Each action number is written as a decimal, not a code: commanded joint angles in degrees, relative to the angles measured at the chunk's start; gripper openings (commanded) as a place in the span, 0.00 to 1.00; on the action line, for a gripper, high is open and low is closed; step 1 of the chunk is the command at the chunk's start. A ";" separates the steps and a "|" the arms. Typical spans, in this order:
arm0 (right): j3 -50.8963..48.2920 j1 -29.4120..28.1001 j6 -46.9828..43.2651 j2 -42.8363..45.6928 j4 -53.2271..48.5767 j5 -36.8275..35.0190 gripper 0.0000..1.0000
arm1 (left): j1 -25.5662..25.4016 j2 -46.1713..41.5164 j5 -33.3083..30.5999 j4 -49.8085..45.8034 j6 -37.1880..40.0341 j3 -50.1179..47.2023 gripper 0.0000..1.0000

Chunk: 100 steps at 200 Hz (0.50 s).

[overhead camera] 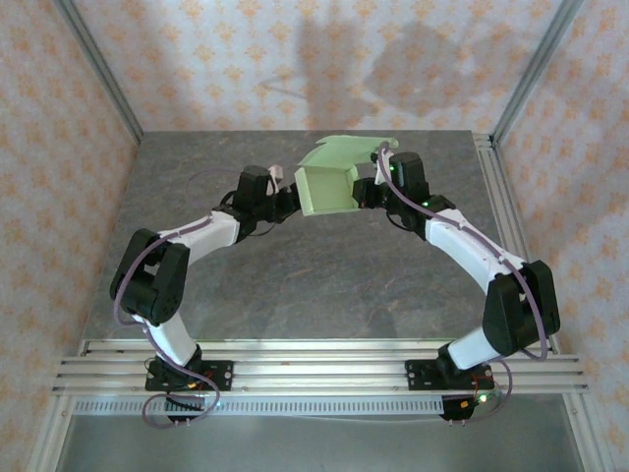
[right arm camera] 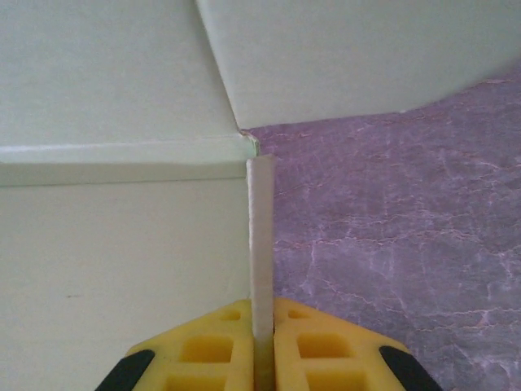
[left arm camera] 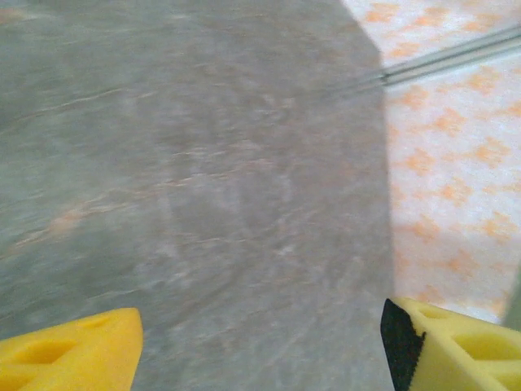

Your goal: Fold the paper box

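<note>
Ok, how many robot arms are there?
2. The left arm stretches over the table's left side, the left gripper open and empty. The right arm stretches over the right side, the right gripper pinching a wall of the paper box.

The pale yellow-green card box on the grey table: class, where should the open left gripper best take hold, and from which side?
Probably the upright left wall of the pale yellow-green card box, pinched across its thin edge from the left, where the left gripper stands open. The right gripper is shut on the opposite wall the same way.
</note>
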<state>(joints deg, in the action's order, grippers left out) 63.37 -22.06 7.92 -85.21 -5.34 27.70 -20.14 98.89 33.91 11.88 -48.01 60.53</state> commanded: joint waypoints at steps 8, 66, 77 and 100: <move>-1.00 -0.12 0.99 1.80 3.31 2.86 0.11 | -1.15 1.26 2.94 2.82 -0.56 3.67 0.76; -1.03 -0.87 1.33 1.39 4.77 2.62 0.11 | -3.84 2.66 4.19 2.86 -1.87 6.93 0.76; -0.88 -1.09 1.55 1.25 5.27 2.56 0.11 | -4.31 3.26 4.45 3.02 -2.27 7.52 0.76; -0.77 -1.64 1.83 0.82 6.23 2.31 0.11 | -5.18 4.18 5.01 4.73 -3.83 8.00 0.76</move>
<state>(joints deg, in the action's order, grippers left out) 62.89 -22.63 9.06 -85.21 -2.59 29.63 -24.14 102.04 36.99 13.41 -49.91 66.17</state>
